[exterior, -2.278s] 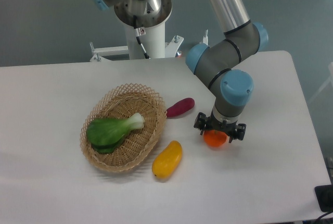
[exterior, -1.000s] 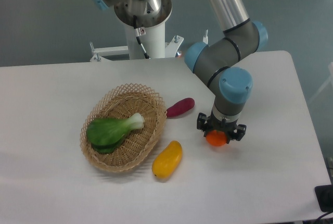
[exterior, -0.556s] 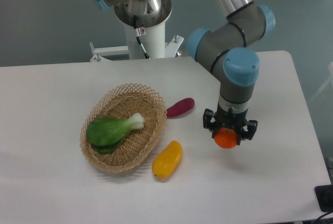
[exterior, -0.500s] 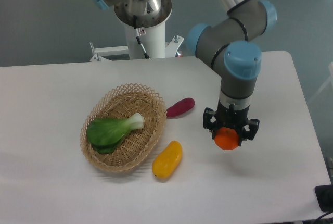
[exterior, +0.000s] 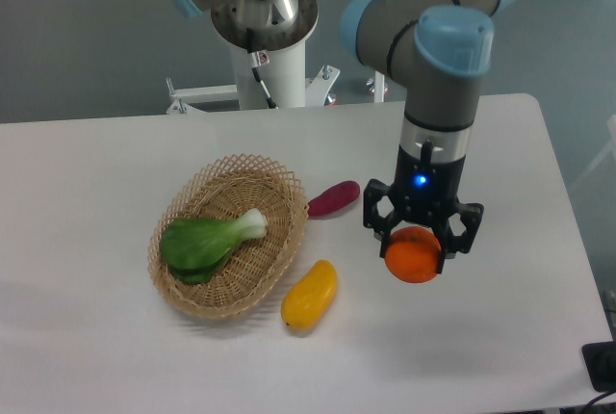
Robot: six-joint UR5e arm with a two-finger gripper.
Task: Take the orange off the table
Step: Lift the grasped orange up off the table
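The orange (exterior: 413, 258) is a small round bright-orange fruit, held between the black fingers of my gripper (exterior: 416, 248). The gripper is shut on it and holds it in the air above the right-centre of the white table (exterior: 96, 356). The top of the orange shows below the gripper body.
A wicker basket (exterior: 229, 233) with a green leafy vegetable (exterior: 208, 241) stands left of centre. A purple oblong vegetable (exterior: 334, 198) lies next to the basket's right rim. A yellow-orange mango-like fruit (exterior: 310, 295) lies in front of it. The arm's base (exterior: 262, 38) stands behind the table.
The gripper closed on the orange where it lay on the table, then rose with it; the orange now hangs clearly above the surface and appears larger, nearer the camera.
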